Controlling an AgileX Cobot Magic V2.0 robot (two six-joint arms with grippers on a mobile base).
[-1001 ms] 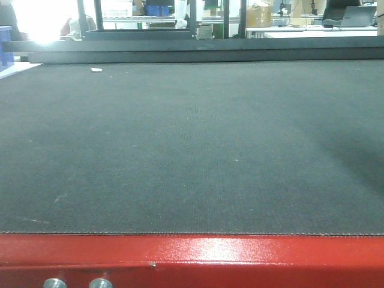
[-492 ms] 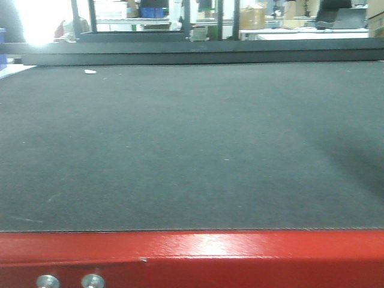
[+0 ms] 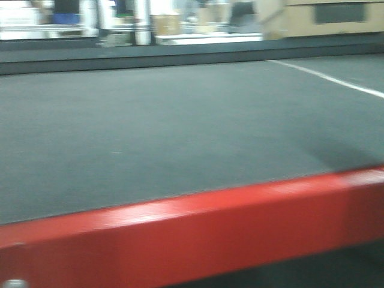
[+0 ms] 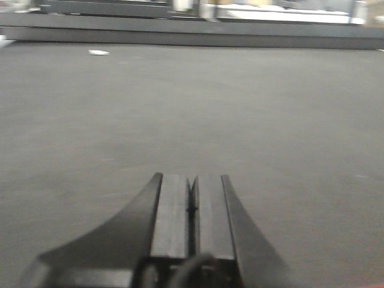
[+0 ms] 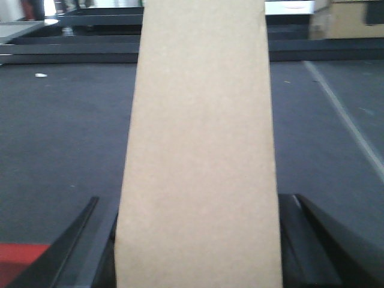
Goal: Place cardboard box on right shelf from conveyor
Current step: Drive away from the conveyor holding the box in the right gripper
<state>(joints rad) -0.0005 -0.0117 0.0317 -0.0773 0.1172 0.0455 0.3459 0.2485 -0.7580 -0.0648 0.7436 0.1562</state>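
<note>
The wide dark grey textured conveyor belt (image 3: 180, 132) fills most of the front view. Its glossy red metal frame edge (image 3: 210, 234) now runs slantwise, rising toward the right. A second ago it lay level across the bottom of the picture, with two round silver knobs at the lower left; only a sliver of one knob (image 3: 12, 283) shows now. The whole view is smeared, the background clutter has slid leftward, and a thin white line (image 3: 336, 81) has come into sight at the far right. This reads as the robot swinging to its right, away from squaring up to the belt.

The plain tan oblong cardboard box (image 5: 201, 156) stands tall down the middle of the right wrist view. It sits between the two dark fingers of the right gripper (image 5: 195, 201), which press against its sides and hold it above the belt (the lower end of the box is out of frame). A corner of the red frame shows at the lower left of that view.

The left gripper (image 4: 192, 192) is empty, its flat pads pressed together with only a hairline seam between them, and it hovers over bare belt. A small white scrap (image 4: 99, 53) lies far off near the belt's back edge.

The pick seems to be done and the carry toward the right shelf seems to have begun. That steel shelf is in none of the views, so how much of the turn remains cannot be told. The blurred tan block (image 3: 324, 18) at the top right is too smeared to identify.
</note>
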